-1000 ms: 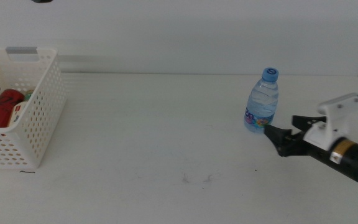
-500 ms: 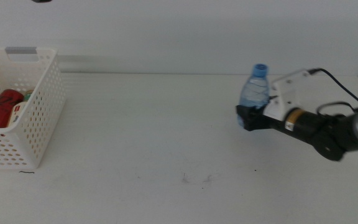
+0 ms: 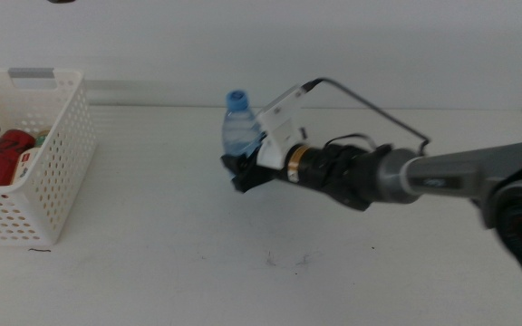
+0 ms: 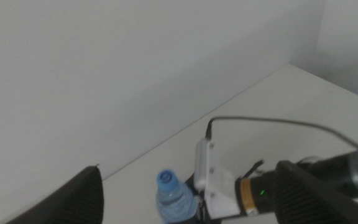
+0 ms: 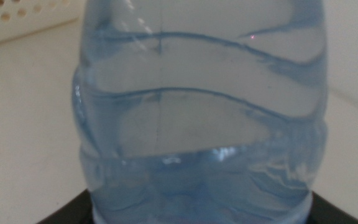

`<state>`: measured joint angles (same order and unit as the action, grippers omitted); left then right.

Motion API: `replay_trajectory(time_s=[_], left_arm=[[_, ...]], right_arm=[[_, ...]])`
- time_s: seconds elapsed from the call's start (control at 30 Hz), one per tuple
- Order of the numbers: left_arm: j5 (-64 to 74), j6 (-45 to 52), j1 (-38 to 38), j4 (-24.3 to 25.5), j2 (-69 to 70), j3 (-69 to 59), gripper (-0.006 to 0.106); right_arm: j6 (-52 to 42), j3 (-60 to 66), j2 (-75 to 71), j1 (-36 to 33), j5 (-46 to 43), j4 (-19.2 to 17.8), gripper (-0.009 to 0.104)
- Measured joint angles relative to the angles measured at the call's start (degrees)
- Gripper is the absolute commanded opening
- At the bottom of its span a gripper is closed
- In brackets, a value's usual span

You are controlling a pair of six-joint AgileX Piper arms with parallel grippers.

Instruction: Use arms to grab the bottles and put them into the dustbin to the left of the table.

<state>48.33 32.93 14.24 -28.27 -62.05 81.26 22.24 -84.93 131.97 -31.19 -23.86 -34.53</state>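
over at the left the dustbin (image 3: 62, 145) already holds the red can (image 3: 3, 154), while mid-table the right gripper (image 3: 246, 172) is clamped on the water bottle (image 3: 239, 127), still to be binned; the left gripper (image 4: 188, 186) hangs wide open.

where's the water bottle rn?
In the middle view the water bottle is near the table's centre, held upright in the right gripper, with the dustbin off to its left.
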Motion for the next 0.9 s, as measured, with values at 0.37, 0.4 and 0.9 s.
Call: replay_trajectory(time_s=[0.37, 0.4, 0.9], left_arm=[[-0.21, 0.00, 0.00, 0.03, 0.00, 0.00, 0.094], [-0.21, 0.00, 0.00, 0.03, 0.00, 0.00, 0.094], [-0.32, 0.00, 0.00, 0.24, 0.00, 0.00, 0.094]], right_arm=[[2.08, -5.67, 5.94, -1.96, -3.26, 3.54, 0.075], [3.50, -5.67, 5.81, -1.96, -1.58, 3.55, 0.094], [13.00, 23.04, -43.05, -2.78, 30.83, 3.20, 0.091]])
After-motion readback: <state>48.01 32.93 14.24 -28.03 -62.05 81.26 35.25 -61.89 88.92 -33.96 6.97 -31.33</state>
